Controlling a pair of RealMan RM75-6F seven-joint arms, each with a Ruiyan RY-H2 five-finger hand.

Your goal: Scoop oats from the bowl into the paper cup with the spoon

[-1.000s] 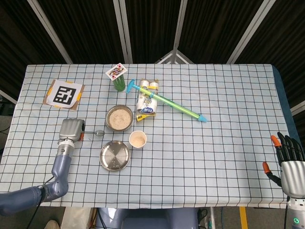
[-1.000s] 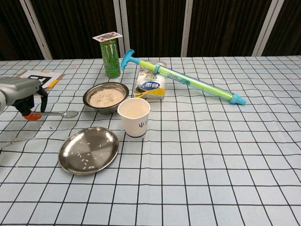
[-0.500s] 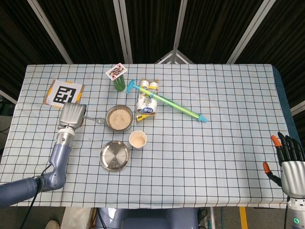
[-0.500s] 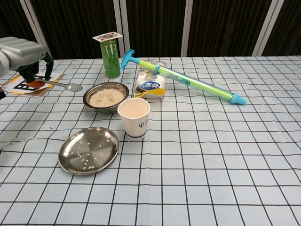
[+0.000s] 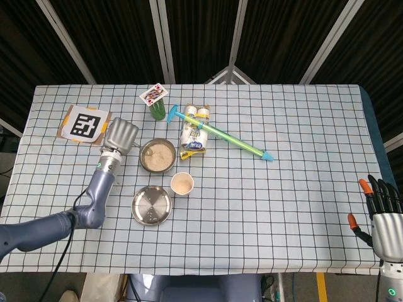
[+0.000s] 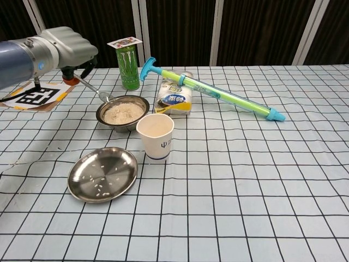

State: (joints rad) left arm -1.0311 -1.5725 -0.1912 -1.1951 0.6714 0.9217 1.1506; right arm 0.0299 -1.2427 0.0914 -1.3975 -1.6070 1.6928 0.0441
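Note:
A steel bowl of oats stands left of centre, and a white paper cup with some oats in it stands just in front of it. My left hand hovers above and left of the bowl, holding a metal spoon by the handle. The spoon slants down with its head at the bowl's left rim. My right hand hovers at the table's front right corner, fingers spread, holding nothing.
An empty steel plate with a few stray oats lies in front of the bowl. Behind are a green can topped by a playing card, a snack pack, a long water squirter and a marker card.
My left hand has lifted the spoon off the table and carried it up and right, from the table's left side to the bowl's left rim. The right hand has stayed still.

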